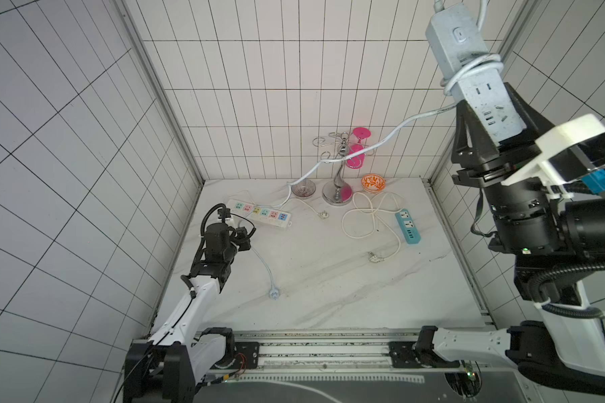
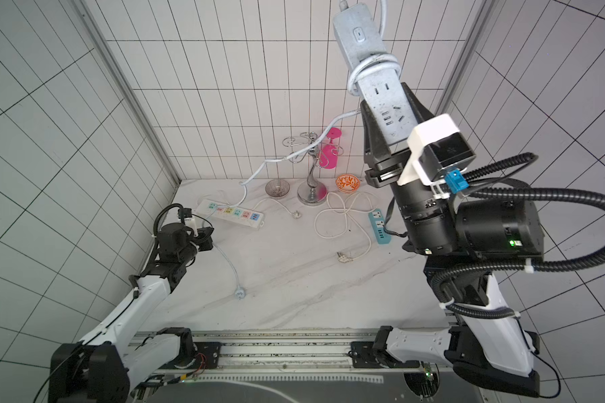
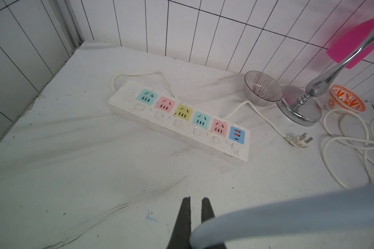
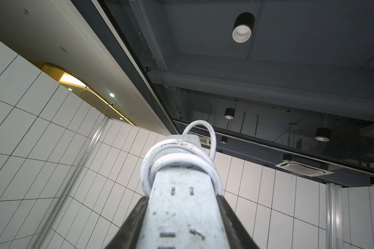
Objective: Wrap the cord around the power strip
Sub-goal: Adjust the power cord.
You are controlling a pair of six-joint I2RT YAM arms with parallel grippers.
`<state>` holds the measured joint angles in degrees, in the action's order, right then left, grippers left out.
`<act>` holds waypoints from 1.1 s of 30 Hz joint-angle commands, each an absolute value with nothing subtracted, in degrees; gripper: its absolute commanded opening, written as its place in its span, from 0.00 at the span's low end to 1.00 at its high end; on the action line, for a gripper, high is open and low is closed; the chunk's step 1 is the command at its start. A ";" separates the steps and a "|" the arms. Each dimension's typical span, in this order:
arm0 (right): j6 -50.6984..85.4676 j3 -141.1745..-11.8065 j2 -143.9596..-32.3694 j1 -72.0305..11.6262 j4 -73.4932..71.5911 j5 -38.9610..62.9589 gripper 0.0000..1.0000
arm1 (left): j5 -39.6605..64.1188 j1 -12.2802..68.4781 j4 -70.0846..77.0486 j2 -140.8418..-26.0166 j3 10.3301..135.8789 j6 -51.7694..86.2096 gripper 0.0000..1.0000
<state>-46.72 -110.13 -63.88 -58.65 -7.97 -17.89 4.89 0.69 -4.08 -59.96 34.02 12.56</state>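
The scuffed pale power strip [image 1: 468, 62], looped twice by the cord [image 1: 477, 68], is clamped by the right gripper [image 1: 488, 101]; the cord is pinched by the left gripper [image 3: 196, 199].

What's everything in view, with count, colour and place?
power strip: 1, pale blue-grey, held aloft
cord: 1, pale blue-grey, looped round power strip, trailing down
white strip: 1, multicoloured sockets, back left of table
blue strip: 1, bright blue, table's right
stand: 1, chrome, table's back
striped bowl: 1, greyish, beside stand
orange bowl: 1, orange-white, beside stand
glass: 1, pink, hanging on stand
right gripper: 1, black, shut on power strip
left gripper: 1, black, shut on cord
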 commanded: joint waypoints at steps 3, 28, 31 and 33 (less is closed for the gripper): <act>-44.90 -115.97 -60.87 -59.02 -13.39 -16.79 0.00 | 2.78 -0.36 -6.69 -59.50 35.52 13.55 0.22; -14.40 -109.42 -60.10 -58.98 9.76 -2.03 0.00 | 17.73 17.31 -2.61 -48.53 44.65 -6.80 0.57; -13.42 -109.26 -60.68 -59.05 10.13 -1.87 0.00 | 24.84 24.12 4.33 -46.56 41.28 -9.70 0.60; -12.77 -109.42 -60.97 -59.04 10.11 -1.25 0.00 | 25.94 28.53 7.69 -45.80 39.36 -10.84 0.62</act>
